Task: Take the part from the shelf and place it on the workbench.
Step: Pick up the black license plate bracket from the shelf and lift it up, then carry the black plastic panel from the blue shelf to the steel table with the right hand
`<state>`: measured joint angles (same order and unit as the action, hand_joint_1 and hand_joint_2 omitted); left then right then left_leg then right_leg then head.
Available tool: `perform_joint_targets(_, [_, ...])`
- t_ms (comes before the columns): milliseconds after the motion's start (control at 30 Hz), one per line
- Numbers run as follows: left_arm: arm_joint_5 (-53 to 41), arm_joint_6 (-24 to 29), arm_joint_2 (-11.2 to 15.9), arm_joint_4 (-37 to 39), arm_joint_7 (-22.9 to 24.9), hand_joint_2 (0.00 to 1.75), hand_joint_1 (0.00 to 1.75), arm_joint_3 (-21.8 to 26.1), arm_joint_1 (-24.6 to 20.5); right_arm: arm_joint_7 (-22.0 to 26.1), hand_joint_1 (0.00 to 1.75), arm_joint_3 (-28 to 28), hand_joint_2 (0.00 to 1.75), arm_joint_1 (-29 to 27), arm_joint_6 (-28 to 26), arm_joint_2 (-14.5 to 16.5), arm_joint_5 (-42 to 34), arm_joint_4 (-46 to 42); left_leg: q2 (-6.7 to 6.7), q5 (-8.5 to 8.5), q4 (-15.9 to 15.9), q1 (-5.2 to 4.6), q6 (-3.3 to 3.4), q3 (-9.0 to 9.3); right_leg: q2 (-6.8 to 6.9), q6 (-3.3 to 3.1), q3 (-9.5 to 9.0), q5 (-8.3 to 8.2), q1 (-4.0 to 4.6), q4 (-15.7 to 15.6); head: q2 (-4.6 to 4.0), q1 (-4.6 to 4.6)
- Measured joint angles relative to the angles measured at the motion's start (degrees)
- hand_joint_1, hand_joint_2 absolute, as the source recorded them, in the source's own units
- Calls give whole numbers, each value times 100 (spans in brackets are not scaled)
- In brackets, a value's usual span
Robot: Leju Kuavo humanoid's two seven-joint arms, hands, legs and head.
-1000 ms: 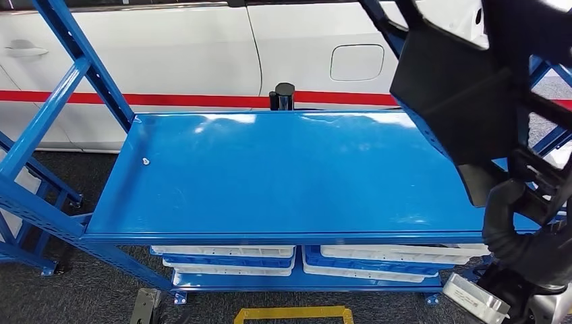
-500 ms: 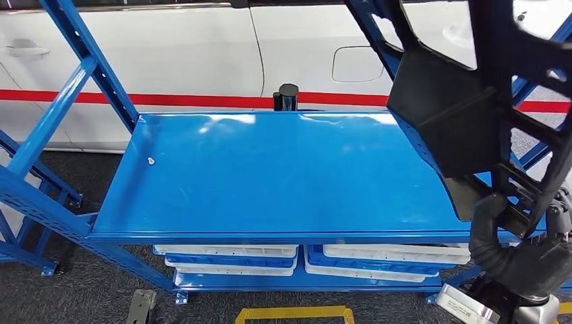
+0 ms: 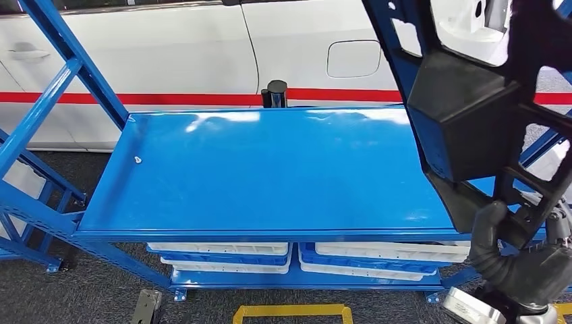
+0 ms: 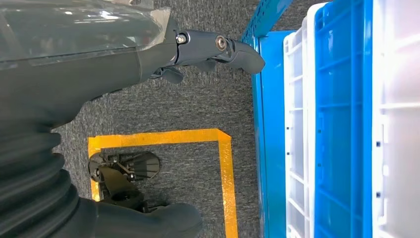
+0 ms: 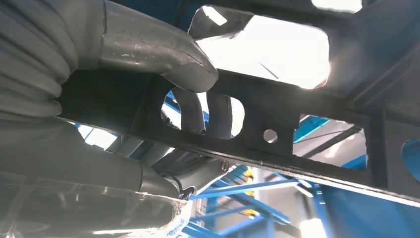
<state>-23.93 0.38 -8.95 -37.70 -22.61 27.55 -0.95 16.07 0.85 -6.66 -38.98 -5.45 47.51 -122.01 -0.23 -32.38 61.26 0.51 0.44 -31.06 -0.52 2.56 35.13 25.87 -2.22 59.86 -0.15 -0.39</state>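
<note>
A large black plastic part (image 3: pixel 472 115), an open lattice with a solid angular block, hangs at the right over the right end of the blue steel bench top (image 3: pixel 270 169). My right hand (image 3: pixel 512 260) grips its lower bar from below. Close up, the grey thumb (image 5: pixel 148 49) presses on one side of the part's flat bar (image 5: pixel 277 124) and the dark fingers curl through a slot. My left hand (image 4: pixel 99 64) hangs beside the rack's lower level, holding nothing, with its fingers (image 4: pixel 223 47) stretched out.
A white car (image 3: pixel 168 54) with a red stripe stands behind the bench. A black cylinder (image 3: pixel 275 93) sits at the back edge and a small screw (image 3: pixel 137 160) at the left. White and blue crates (image 3: pixel 222 255) lie below. Blue uprights (image 3: pixel 61 67) slant at the left.
The camera has shifted a little. The black part has turned in my right hand's grip and now hangs a little more upright over the bench's right end. The bench top itself is unchanged.
</note>
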Motion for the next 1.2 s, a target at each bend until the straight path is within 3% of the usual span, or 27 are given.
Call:
perform_joint_targets(100, [-66, -1, -17, 0, -10, 175, 0, 37, 10, 1, 175, 1, 175, -17, 74, 27, -111, 28, 6, -582, 1027, 9, -34, -417, 25, -130, 91, -68, 42, -2, 0, -7])
perform_joint_targets(133, [-84, -3, -22, 0, -10, 175, 0, 48, 17, 2, 175, 2, 175, -31, 91, 39, -134, 48, 6, -655, 1236, 10, -31, -493, 30, -158, 130, -97, 61, -1, 0, -7])
perform_joint_targets(167, [-96, -4, -26, -1, -10, 175, 0, 57, 24, 4, 175, 3, 175, -47, 103, 52, -154, 71, 5, -617, 1234, 10, -17, -463, 32, -175, 167, -129, 77, -1, 0, -7])
perform_joint_targets(233, [-120, -7, -29, -6, -10, 175, 0, 72, 33, 11, 175, 6, 175, -73, 112, 77, -191, 110, 5, -318, 629, 6, 44, -85, 30, -172, 231, -203, 99, -1, 0, -7])
perform_joint_targets(300, [-142, -10, -32, -35, -13, 175, 0, 82, 34, 18, 175, 7, 175, -88, 123, 98, -219, 141, 3, -90, -87, -20, 97, 294, 29, -124, 269, -280, 122, -3, 0, 3])
perform_joint_targets(333, [-155, -14, -35, -52, -16, 175, 0, 89, 37, 21, 175, 8, 175, -94, 137, 106, -228, 156, 1, -38, -271, -48, 117, 374, 34, -88, 277, -319, 123, -11, 0, 9])
perform_joint_targets(433, [-186, -33, -57, -95, -21, 175, 0, 133, 84, 19, 175, 12, 175, -133, 188, 131, -251, 195, 4, 119, -359, -110, 207, 316, 49, 37, 295, -441, 93, -74, 0, 15])
perform_joint_targets(500, [-198, -43, -72, -126, -18, 175, 0, 162, 108, 6, 175, 14, 175, -178, 211, 142, -268, 213, 24, 297, -413, -95, 291, 207, 50, 22, 412, -234, 101, 89, 0, 23])
perform_joint_targets(567, [-216, -50, -86, -149, -15, 175, 0, 178, 118, -7, 175, 16, 175, -211, 219, 147, -283, 231, 41, 447, -427, -89, 343, 48, 49, -59, 590, 291, 108, 671, 0, 39])
perform_joint_targets(633, [-231, -61, -102, -158, -14, 175, 0, 186, 135, -11, 175, 18, 175, -232, 221, 150, -296, 255, 61, 571, -419, -94, 345, -99, 49, -49, 661, 633, 107, 1326, 0, 45])
perform_joint_targets(667, [-236, -71, -109, -160, -12, 175, 0, 191, 145, -16, 175, 19, 175, -246, 226, 151, -307, 267, 69, 629, -413, -95, 336, -173, 50, -1, 588, 647, 105, 1454, 0, 45])
perform_joint_targets(700, [-239, -81, -116, -161, -9, 175, 0, 195, 157, -25, 175, 20, 175, -267, 234, 151, -323, 279, 75, 685, -405, -91, 321, -243, 51, 61, 411, 580, 100, 1372, 0, 45])
perform_joint_targets(767, [-247, -93, -125, -169, -6, 175, 0, 206, 176, -49, 175, 21, 175, -316, 251, 152, -366, 295, 77, 773, -368, -84, 275, -377, 52, 148, -186, 439, 85, 670, 0, 47])
perform_joint_targets(833, [-253, -97, -126, -191, -5, 175, 0, 216, 189, -61, 175, 23, 175, -371, 255, 155, -406, 305, 75, 844, -319, -94, 212, -465, 42, 124, -687, 479, 108, -60, 0, 43])
perform_joint_targets(867, [-256, -98, -126, -201, -4, 175, 0, 221, 195, -62, 175, 23, 175, -404, 254, 158, -419, 308, 72, 880, -304, -102, 179, -488, 37, 91, -777, 522, 127, -227, 0, 38])
perform_joint_targets(933, [-261, -99, -122, -211, -4, 175, 0, 228, 210, -62, 175, 24, 175, -467, 251, 165, -435, 314, 63, 934, -291, -95, 116, -509, 39, 12, -741, 497, 122, -260, 0, 26])
perform_joint_targets(1000, [-265, -98, -119, -214, -4, 175, 0, 239, 225, -62, 175, 23, 175, -498, 249, 180, -442, 320, 44, 717, -134, -68, 52, -572, 52, -108, -668, 415, 81, -260, 0, 12])
perform_joint_targets(1067, [-268, -97, -117, -215, -4, 175, 0, 247, 235, -62, 175, 21, 175, -527, 245, 199, -462, 321, 29, 159, 413, -35, -12, -721, 69, -209, -568, 308, 77, -262, 0, -7])
perform_joint_targets(1100, [-268, -97, -117, -215, -8, 175, 0, 248, 239, -62, 175, 20, 175, -549, 243, 208, -483, 321, 27, -102, 787, -19, -38, -804, 74, -233, -509, 250, 87, -259, 0, -14])
perform_joint_targets(1133, [-268, -97, -116, -215, -14, 175, 0, 249, 245, -61, 175, 20, 175, -571, 243, 219, -506, 322, 27, -244, 1110, -4, -58, -853, 77, -236, -443, 188, 97, -254, 0, -15])
perform_joint_targets(1167, [-267, -97, -116, -214, -23, 175, 0, 250, 252, -61, 175, 20, 175, -594, 244, 229, -525, 322, 26, -251, 1299, 9, -69, -841, 77, -227, -375, 129, 104, -246, 0, -15])
perform_joint_targets(1200, [-264, -97, -115, -214, -32, 175, 0, 251, 259, -60, 175, 20, 175, -612, 246, 238, -541, 323, 27, -143, 1293, 19, -73, -734, 76, -210, -297, 73, 107, -236, 0, -15])
